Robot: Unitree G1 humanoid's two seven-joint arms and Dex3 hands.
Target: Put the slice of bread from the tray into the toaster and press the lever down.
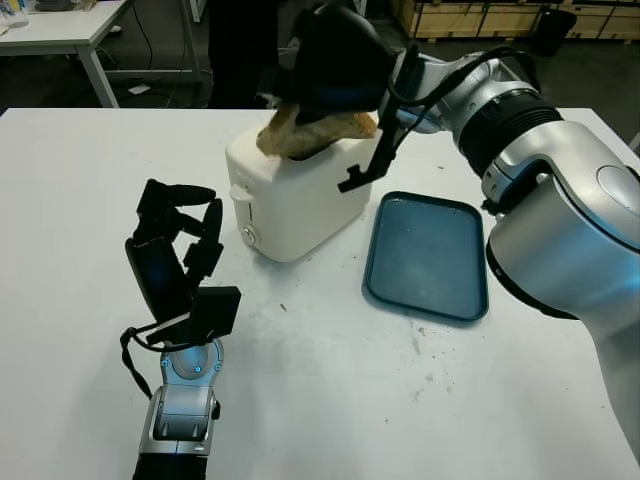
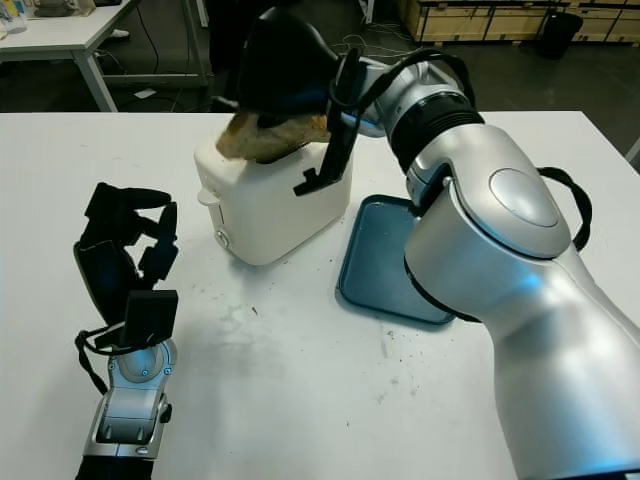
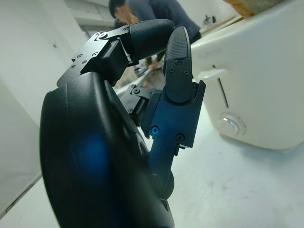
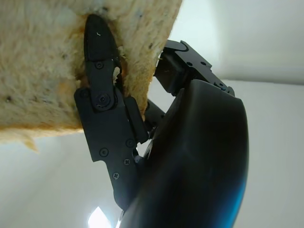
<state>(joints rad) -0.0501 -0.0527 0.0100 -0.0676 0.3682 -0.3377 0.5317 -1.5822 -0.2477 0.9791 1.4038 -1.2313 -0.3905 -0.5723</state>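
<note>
My right hand (image 1: pixel 325 95) is shut on the slice of bread (image 1: pixel 312 133) and holds it tilted right on top of the white toaster (image 1: pixel 295 195), at its slot. In the right wrist view a black finger (image 4: pixel 102 90) presses into the bread (image 4: pixel 42 61). The toaster's lever (image 1: pixel 240 193) sticks out of the narrow side facing my left hand, with a round knob (image 1: pixel 249 235) below it. My left hand (image 1: pixel 180 250) is held above the table to the left of the toaster, fingers curled, holding nothing; its wrist view shows the lever (image 3: pixel 211 74) close by.
The dark blue tray (image 1: pixel 428 255) lies bare to the right of the toaster. Crumbs dot the white table (image 1: pixel 330 400) in front of it. A person (image 3: pixel 152 12) leans behind the table; another white table (image 1: pixel 60 30) stands at the far left.
</note>
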